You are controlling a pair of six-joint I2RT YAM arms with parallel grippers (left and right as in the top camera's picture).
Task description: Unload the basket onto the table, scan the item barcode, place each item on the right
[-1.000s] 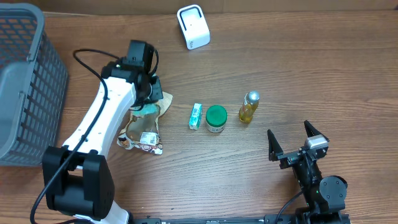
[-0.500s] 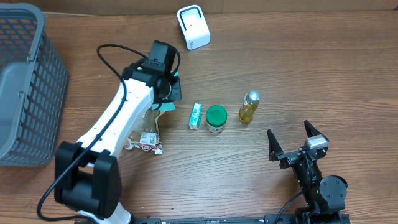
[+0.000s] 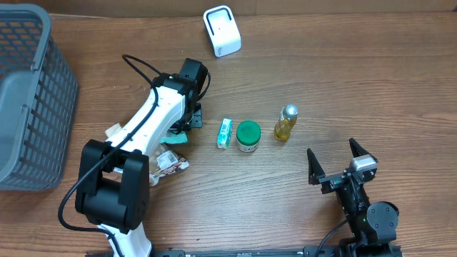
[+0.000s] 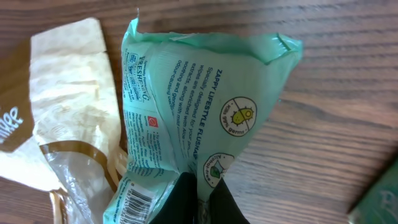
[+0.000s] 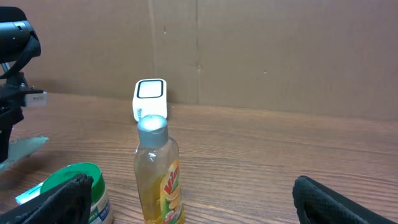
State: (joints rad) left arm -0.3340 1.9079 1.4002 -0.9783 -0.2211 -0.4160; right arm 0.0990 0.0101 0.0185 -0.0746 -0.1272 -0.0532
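1. Left tool [image 4: 198,190]: fingers pressed together, pinching one edge of the mint-green wipes pouch [image 4: 199,106]. The pouch's printed face is turned toward the wrist camera, and a barcode [image 4: 134,202] shows at its lower left corner.
2. In the overhead view the pouch sits mostly hidden under the left arm, left of centre on the desk [image 3: 357,78] and well apart from the white scanner [image 3: 222,31] at the far edge.
3. A cream-and-brown packet [image 4: 68,93] lies just beside the pouch, on its left in the wrist view.
4. Row at mid-desk, left to right: small green-and-white box [image 3: 225,133], green-lidded jar [image 3: 248,135], yellow bottle [image 3: 285,123], standing upright.
5. Right tool [image 3: 333,151]: fingers spread wide, holding nothing, near the desk's front edge.
6. Grey basket [image 3: 28,93]: far left.
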